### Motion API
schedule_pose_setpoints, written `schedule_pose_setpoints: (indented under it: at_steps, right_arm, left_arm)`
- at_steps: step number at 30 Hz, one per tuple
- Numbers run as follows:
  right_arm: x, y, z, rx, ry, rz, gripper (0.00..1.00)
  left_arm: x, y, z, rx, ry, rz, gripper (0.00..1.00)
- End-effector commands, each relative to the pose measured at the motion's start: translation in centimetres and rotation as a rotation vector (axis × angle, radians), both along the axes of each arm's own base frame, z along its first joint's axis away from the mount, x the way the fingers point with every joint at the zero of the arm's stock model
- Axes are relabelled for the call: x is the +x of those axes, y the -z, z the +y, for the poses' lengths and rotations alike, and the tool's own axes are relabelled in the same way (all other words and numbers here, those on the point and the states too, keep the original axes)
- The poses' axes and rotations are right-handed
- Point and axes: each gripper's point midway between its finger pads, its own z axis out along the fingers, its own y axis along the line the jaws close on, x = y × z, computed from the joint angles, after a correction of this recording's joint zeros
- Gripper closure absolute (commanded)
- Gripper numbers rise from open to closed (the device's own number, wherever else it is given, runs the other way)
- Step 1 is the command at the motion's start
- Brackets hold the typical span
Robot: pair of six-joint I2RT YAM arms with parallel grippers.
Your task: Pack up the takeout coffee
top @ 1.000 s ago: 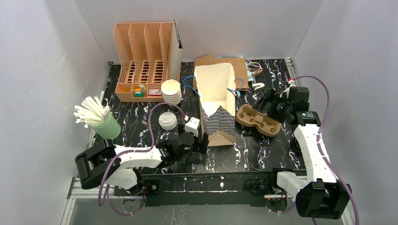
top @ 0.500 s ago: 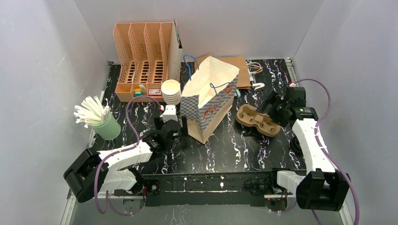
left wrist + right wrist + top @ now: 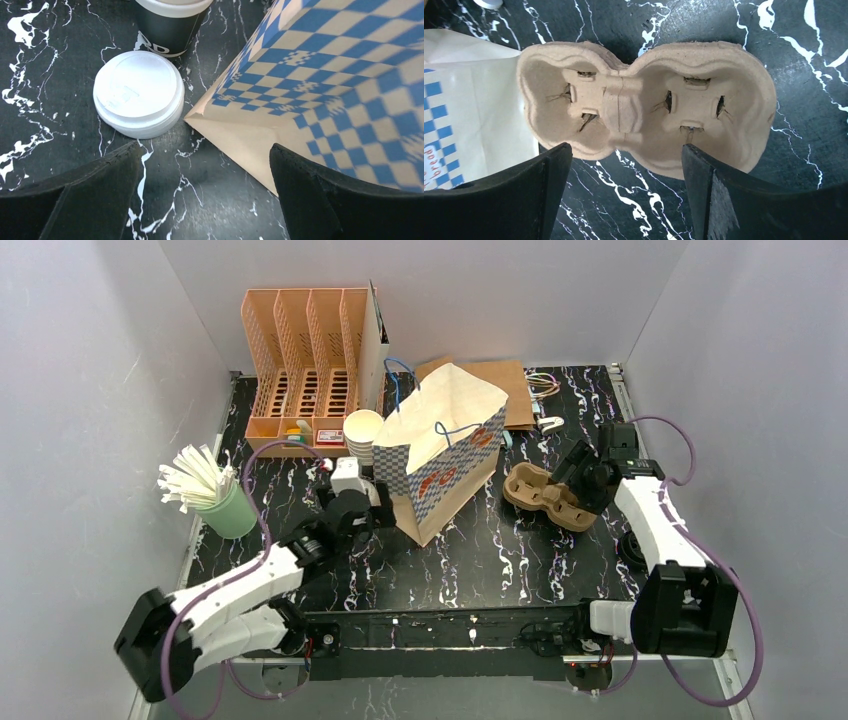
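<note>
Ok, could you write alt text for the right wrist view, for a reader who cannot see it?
An empty brown two-cup tray lies on a black marbled table, seen from above. The right gripper is open, its two dark fingers at the bottom of the picture. Part of a paper bag with blue checks shows at the left.

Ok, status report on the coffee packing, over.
Left tool open above white lid. Right tool open above pulp tray, both wells empty. Checkered bag crowds the lid.

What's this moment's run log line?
left hand: open, near white lid | right hand: open at pulp tray | wells: empty | paper bag: beside lid
</note>
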Motion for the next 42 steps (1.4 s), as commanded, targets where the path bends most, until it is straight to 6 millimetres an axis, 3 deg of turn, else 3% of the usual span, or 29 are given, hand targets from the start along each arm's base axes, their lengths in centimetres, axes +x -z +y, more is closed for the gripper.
schedule_pose_setpoints:
  at_steps: [1,4,8,14,17,20,31,37,42]
  right_arm:
    - [1.7,0.0,1.0,0.012,-0.019,-0.015,0.13]
    - [2.2,0.7,1.7,-0.044,-0.035,0.008,0.17]
    - [2.7,1.7,1.9,-0.105,-0.025,0.039,0.19]
    - [2.8,3.6,1.0,-0.185,-0.008,0.111,0.22]
    - [2.7,3.6,0.7,-0.207,-0.009,0.12,0.32]
    - [2.5,3.2,1.4,-0.176,-0.054,0.12,0.51]
    - [-2.0,-0.2,3.5,-0.047,-0.144,0.091,0.52]
    - [-5.9,0.4,6.0,0.088,-0.255,0.13,0.48]
    - [-8.1,1.2,6.6,0.126,-0.285,0.148,0.48]
  left_arm:
    - [-3.1,-0.2,1.9,-0.063,-0.008,0.053,0.02]
    - [-5.2,-0.4,1.1,-0.174,0.07,0.073,0.03]
    - [-7.4,-0.2,-1.3,-0.351,0.147,0.152,0.13]
    - [-8.7,-0.8,-3.8,-0.416,0.21,0.204,0.16]
    - [-9.2,-1.9,-5.0,-0.427,0.241,0.182,0.17]
    - [-9.9,-2.6,-6.5,-0.419,0.268,0.162,0.18]
    - [-12.4,-3.3,-14.4,-0.411,0.379,0.099,0.21]
    - [-12.9,-3.9,-18.5,-0.504,0.413,0.077,0.22]
    - [-13.0,-3.7,-20.9,-0.624,0.426,0.085,0.21]
